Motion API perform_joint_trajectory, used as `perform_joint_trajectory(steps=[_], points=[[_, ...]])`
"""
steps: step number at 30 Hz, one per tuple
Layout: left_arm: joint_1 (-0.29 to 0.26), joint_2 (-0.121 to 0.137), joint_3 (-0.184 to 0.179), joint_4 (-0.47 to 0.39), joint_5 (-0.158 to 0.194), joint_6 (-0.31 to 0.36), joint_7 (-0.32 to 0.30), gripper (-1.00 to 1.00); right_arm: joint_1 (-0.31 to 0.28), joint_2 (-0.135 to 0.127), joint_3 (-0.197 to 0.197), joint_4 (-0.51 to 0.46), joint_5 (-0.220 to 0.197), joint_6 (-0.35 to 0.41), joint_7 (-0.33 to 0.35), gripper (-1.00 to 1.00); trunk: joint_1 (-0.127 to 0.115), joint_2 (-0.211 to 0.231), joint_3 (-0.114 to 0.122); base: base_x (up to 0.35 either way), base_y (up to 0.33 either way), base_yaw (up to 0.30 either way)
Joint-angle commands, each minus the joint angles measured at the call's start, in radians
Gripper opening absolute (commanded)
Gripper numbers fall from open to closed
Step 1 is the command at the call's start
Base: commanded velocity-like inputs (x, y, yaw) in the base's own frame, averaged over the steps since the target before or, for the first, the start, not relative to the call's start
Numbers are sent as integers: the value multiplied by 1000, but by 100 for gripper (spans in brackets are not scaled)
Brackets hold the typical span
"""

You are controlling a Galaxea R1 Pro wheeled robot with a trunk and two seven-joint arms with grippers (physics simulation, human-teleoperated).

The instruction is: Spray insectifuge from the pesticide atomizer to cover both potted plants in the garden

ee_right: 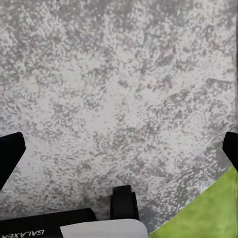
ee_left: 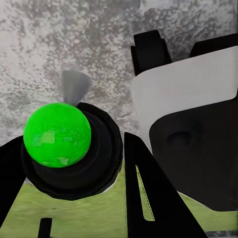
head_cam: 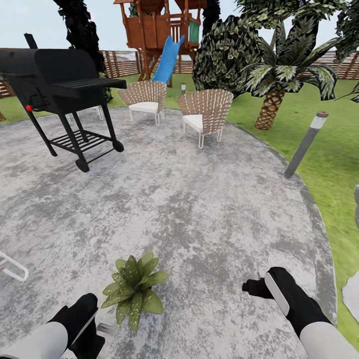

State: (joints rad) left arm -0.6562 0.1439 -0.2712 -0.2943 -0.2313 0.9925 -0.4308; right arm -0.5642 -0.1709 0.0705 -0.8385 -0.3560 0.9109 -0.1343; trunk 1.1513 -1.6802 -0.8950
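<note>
Down on the round stone patio point(head_cam: 189, 209), close in front of the robot, sits one potted plant point(head_cam: 133, 289), a rosette of pointed, pale-speckled green leaves; a sliver of grey at its base may be the pot, though the leaves hide most of it. The left gripper point(head_cam: 85, 329) hangs just beside that plant, low at the near edge of the head view. In the left wrist view its dark fingers point(ee_left: 148, 198) stand on either side of a black, rounded top with a bright green ball point(ee_left: 57, 134) on it and a small grey cone beside it. That looks like the head of the pesticide atomizer point(ee_left: 89, 158), seen end on, and the left gripper seems closed around it, though I cannot see the contact itself.

The right gripper point(head_cam: 259, 288) hovers over bare stone on the other side, well apart from the plant. In the right wrist view its two fingertips point(ee_right: 11, 153) sit far out at the edges with nothing between them, so it is spread wide, with patio stone and a corner of lawn point(ee_right: 208, 213) beneath it.

Further off stand a black grill point(head_cam: 60, 94), two wicker chairs point(head_cam: 205, 115) at the far rim of the patio, and a grey bollard lamp point(head_cam: 305, 144) at the grass edge. Behind them rise a palm point(head_cam: 279, 85), a wooden play tower with a blue slide point(head_cam: 168, 60), and a brown slatted fence point(head_cam: 119, 62).
</note>
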Motion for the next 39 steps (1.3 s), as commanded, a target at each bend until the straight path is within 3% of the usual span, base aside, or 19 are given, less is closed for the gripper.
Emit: perform_joint_trajectory(steps=[1, 39], points=[[0, 0, -2, -2, -11, 3, -10, -100, 0, -1, 5, -1, -11, 2, -10, 100, 0, 0, -1, 0, -287, 102], [0, 0, -2, -2, -10, 2, -9, -100, 0, -3, 5, -2, -11, 3, -10, 100, 0, 0, -30, 17, -28, 143]])
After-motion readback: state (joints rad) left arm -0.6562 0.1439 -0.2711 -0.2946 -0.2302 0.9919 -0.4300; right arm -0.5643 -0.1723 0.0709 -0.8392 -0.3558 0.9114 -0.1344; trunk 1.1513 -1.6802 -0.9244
